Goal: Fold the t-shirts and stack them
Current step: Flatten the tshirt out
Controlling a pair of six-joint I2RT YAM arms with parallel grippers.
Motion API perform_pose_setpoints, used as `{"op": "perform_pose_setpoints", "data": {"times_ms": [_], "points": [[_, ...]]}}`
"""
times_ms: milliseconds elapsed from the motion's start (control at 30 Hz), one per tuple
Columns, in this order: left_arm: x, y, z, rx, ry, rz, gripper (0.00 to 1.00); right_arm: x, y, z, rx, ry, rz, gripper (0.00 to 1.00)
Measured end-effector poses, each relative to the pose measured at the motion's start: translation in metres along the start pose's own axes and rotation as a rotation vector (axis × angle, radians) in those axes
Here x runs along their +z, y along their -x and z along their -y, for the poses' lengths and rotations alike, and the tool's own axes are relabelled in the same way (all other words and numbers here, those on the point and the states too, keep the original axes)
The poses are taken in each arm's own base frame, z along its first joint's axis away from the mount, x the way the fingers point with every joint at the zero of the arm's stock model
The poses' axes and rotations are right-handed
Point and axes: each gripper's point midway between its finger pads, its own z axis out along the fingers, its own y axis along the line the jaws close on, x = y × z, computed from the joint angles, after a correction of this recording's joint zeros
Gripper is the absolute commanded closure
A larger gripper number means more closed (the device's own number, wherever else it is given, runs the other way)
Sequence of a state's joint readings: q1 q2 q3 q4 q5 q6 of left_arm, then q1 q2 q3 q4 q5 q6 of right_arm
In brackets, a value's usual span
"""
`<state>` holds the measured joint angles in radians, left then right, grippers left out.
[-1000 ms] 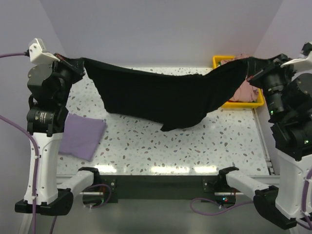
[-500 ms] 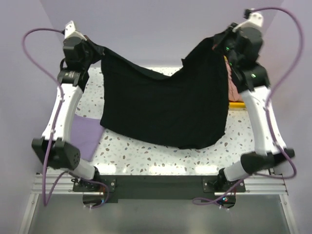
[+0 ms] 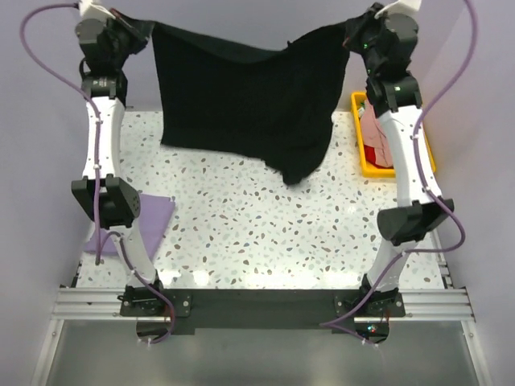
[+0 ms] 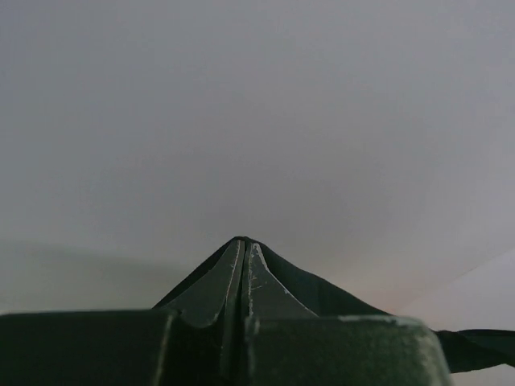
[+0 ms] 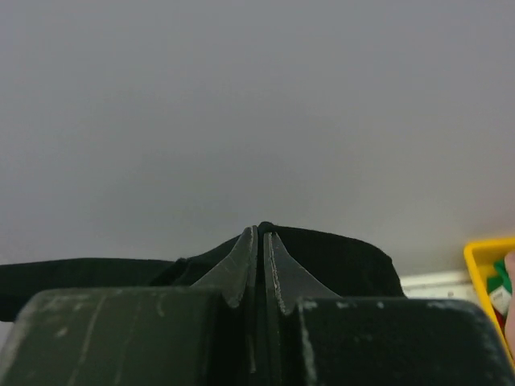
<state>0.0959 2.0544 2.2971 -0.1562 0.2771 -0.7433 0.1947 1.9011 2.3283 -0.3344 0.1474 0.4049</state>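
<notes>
The left gripper (image 4: 244,241) and right gripper (image 5: 261,230) are each pinching an upper corner of the black t-shirt (image 3: 241,96), dangling it high over the far side of the table (image 3: 241,233), and I'd say they should be lowering it level, hem first, so it spreads flat.
</notes>
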Motion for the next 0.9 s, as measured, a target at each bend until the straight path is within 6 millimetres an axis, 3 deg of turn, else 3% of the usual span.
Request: {"op": "perform_pose_setpoints", "data": {"times_ms": [133,200,267,333,400,433,467,567,667,767,900], "points": [[-0.027,0.060,0.032,0.027,-0.092,0.126,1.00,-0.046,0.069,-0.018,0.019,0.055,0.161,1.00],[-0.044,0.074,0.045,0.041,-0.119,0.162,1.00,-0.076,0.089,-0.019,0.028,0.064,0.209,1.00],[-0.061,0.070,0.052,0.041,-0.127,0.152,1.00,-0.099,0.091,-0.016,0.039,0.069,0.226,1.00],[-0.079,0.052,0.050,0.032,-0.118,0.122,1.00,-0.116,0.076,-0.007,0.052,0.061,0.208,1.00],[-0.096,0.018,0.031,0.007,-0.076,0.067,1.00,-0.128,0.036,0.011,0.064,0.031,0.140,1.00],[-0.104,-0.003,0.017,-0.010,-0.044,0.031,1.00,-0.136,-0.006,0.029,0.074,-0.001,0.066,1.00],[-0.110,-0.021,0.003,-0.024,-0.012,0.005,1.00,-0.138,-0.019,0.035,0.075,-0.013,0.040,1.00],[-0.139,-0.102,-0.057,-0.100,0.137,-0.129,1.00,-0.164,-0.124,0.081,0.095,-0.115,-0.166,1.00],[-0.178,-0.188,-0.114,-0.193,0.290,-0.280,1.00,-0.204,-0.206,0.119,0.116,-0.209,-0.342,1.00],[-0.219,-0.253,-0.151,-0.267,0.411,-0.402,1.00,-0.239,-0.250,0.138,0.149,-0.252,-0.445,1.00],[-0.264,-0.306,-0.173,-0.344,0.512,-0.496,1.00,-0.268,-0.286,0.147,0.203,-0.262,-0.515,1.00]]}}
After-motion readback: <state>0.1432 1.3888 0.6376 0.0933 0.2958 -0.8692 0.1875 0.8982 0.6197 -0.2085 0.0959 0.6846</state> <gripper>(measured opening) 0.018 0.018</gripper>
